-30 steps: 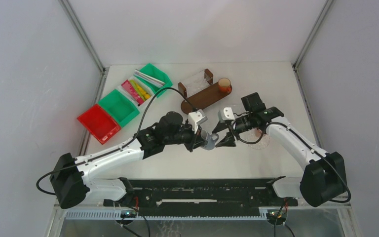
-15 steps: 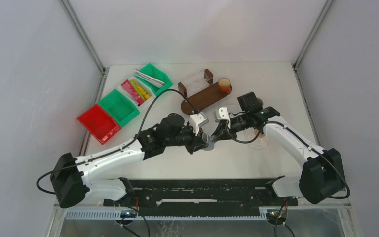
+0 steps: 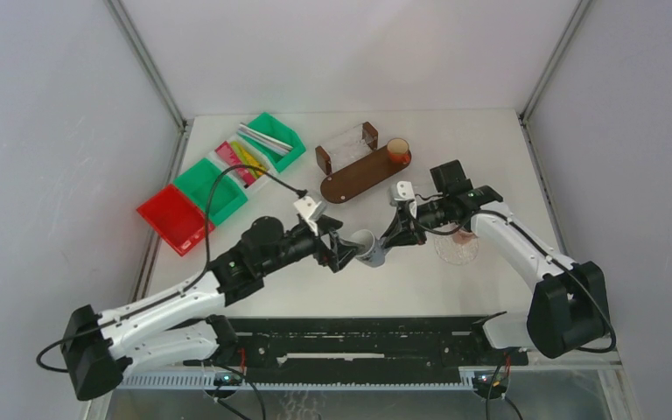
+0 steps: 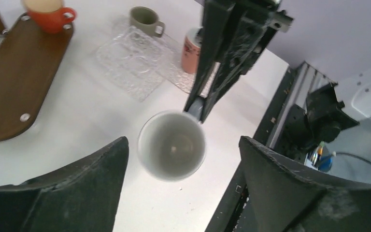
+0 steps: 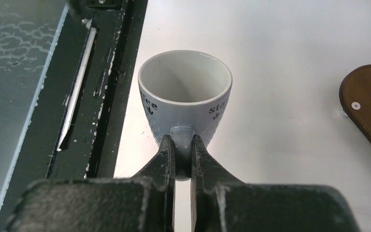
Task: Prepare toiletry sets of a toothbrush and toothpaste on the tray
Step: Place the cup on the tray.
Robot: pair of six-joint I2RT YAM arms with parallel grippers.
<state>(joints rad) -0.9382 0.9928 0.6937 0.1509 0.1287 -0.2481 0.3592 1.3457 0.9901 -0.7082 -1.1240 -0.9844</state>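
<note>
A grey mug [image 3: 366, 247] hangs just over the table's middle. My right gripper [image 5: 182, 140] is shut on the mug's handle [image 5: 182, 131], and the mug's [image 5: 185, 96] inside is bare. My left gripper [image 4: 183, 140] stands open just left of the mug [image 4: 171, 145], its fingers apart from it on both sides. The brown wooden tray [image 3: 359, 171] lies behind, with an orange mug [image 3: 397, 151] at its right end. White toothbrushes [image 3: 262, 138] lie in the far green bin. Red and yellow tubes [image 3: 243, 160] fill the white bin beside it.
A green bin [image 3: 210, 188] and a red bin [image 3: 175, 217] sit at the left. A clear box [image 3: 347, 144] stands on the tray's back. A glass coaster [image 4: 133, 58], a brown-grey mug [image 4: 145, 19] and a pink cup [image 4: 192, 50] are at the right.
My right gripper has closed on the mug's handle. My left gripper has opened, let go of the mug and risen a little.
</note>
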